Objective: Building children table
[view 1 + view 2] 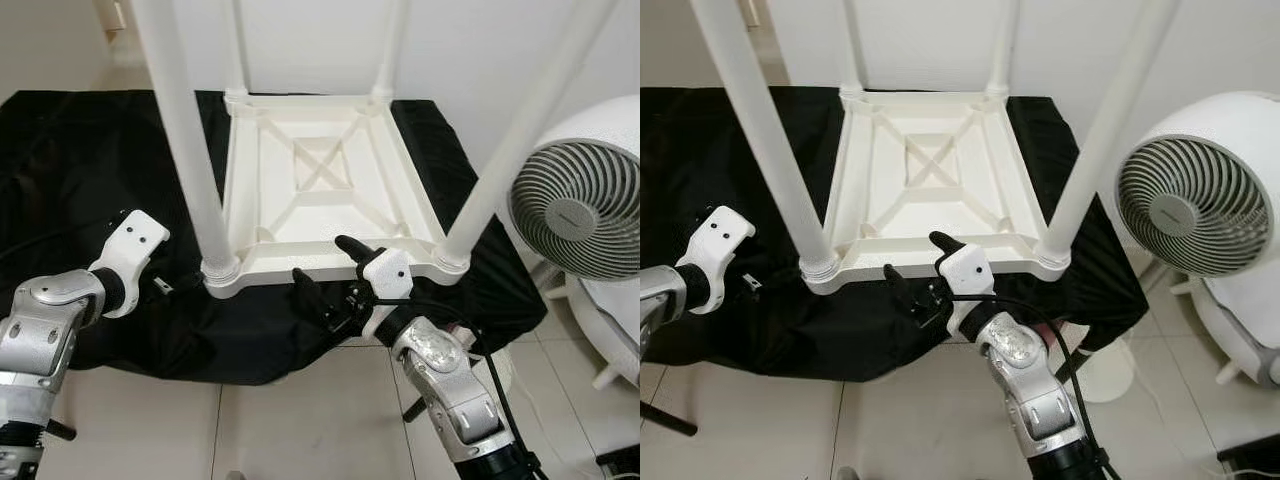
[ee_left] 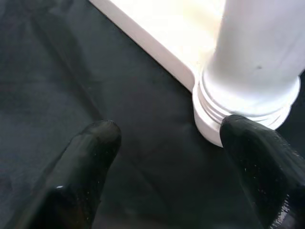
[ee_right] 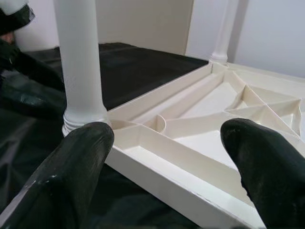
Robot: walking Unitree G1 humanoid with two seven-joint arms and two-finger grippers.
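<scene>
Four legs already stand up from the upside-down table (image 1: 320, 180) on the black cloth (image 1: 90, 170). Right gripper (image 1: 330, 270), fingers wide, sits at its near edge; left gripper (image 2: 167, 157), also wide, is beside the near-left leg (image 1: 190, 150)

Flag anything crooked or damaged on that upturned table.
Nothing stands out. The white plastic children's table lies upside down on the black cloth, its four white tubular legs seated in the corner sockets, without visible cracks.

Parted end effector (image 3: 162, 157) fingers (image 3: 71, 167) before upturned white tabletop (image 3: 214, 114), leg (image 3: 78, 67) upright.
</scene>
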